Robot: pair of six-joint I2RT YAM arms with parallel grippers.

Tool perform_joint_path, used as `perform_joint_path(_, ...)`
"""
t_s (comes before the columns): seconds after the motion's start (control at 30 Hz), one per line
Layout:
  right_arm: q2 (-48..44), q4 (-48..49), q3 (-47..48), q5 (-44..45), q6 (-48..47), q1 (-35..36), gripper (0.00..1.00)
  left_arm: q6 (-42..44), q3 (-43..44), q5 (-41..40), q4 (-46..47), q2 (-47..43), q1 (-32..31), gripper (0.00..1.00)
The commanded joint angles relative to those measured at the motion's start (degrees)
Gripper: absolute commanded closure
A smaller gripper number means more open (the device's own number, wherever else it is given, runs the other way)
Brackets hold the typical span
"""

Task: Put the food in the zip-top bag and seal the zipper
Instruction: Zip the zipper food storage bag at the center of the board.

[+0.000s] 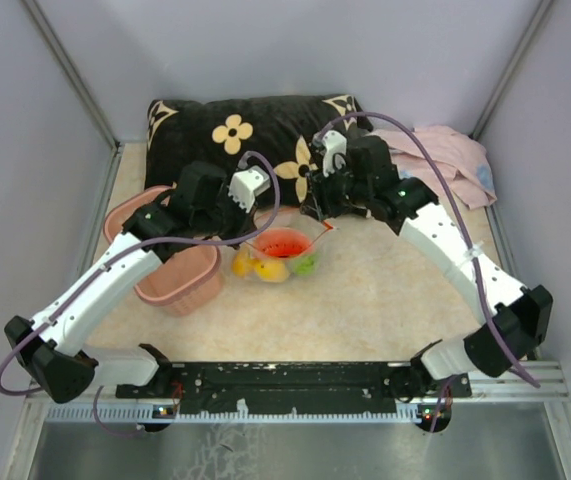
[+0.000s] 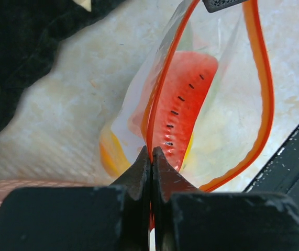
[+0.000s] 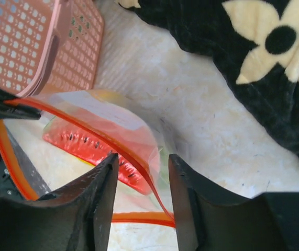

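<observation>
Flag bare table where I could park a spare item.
Bare table lies between the bag and the right arm, and in front of the bag up to the base rail. Crowded: left gripper and right gripper at the bag's mouth, basket on its left, pillow behind.

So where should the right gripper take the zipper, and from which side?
The corner of the zipper where its two strips converge, opposite the end the left gripper pinches. The zip-top bag stands mouth-up with that corner between the open fingers of the right gripper, so probably come from above, pads on the strip's flat faces, clear of the watermelon slice.
</observation>
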Motion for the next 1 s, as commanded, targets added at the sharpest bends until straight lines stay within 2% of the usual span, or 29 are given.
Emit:
perform_joint_path(0.0, -7.86, 5.10, -2.74, -6.87, -8.33, -1.34, 0.54, -1.64, 5.14, 4.62, -6.26, 1.94, 0.34, 1.00)
perform_joint_path(0.2, -20.10, 13.26, -16.84, -14.22, -15.98, -6.40, 0.51, -1.00, 6.98, 6.66, -9.13, 3.67, 2.37, 1.00)
perform_joint_path(0.37, -29.12, 25.49, -30.22, -28.05, -12.38, -15.68, 0.50, -0.32, 8.52, 8.05, -10.55, 4.26, 3.84, 1.00)
perform_joint_path(0.43, -29.10, 31.29, -34.47, -35.35, -9.74, -19.14, 0.50, 0.08, 8.27, 8.41, -10.40, 3.99, 4.22, 1.00)
perform_joint_path(0.53, -27.83, 39.05, -40.13, -38.21, -9.24, -19.94, 0.50, 0.89, 7.25, 9.06, -9.99, 3.49, 4.97, 1.00)
perform_joint_path(0.67, -25.93, 49.65, -46.02, -37.76, -10.89, -20.19, 0.51, 1.73, 8.08, 9.46, -11.17, 3.96, 6.02, 1.00)
perform_joint_path(0.83, -21.55, 52.47, -46.46, -39.11, -16.65, -20.58, 0.60, 2.04, 8.21, 10.21, -11.12, 3.80, 6.99, 1.00)
perform_joint_path(0.97, -18.80, 58.97, -48.19, -39.28, -17.84, -20.65, 0.61, 2.07, 8.20, 10.72, -11.06, 3.95, 7.16, 1.00)
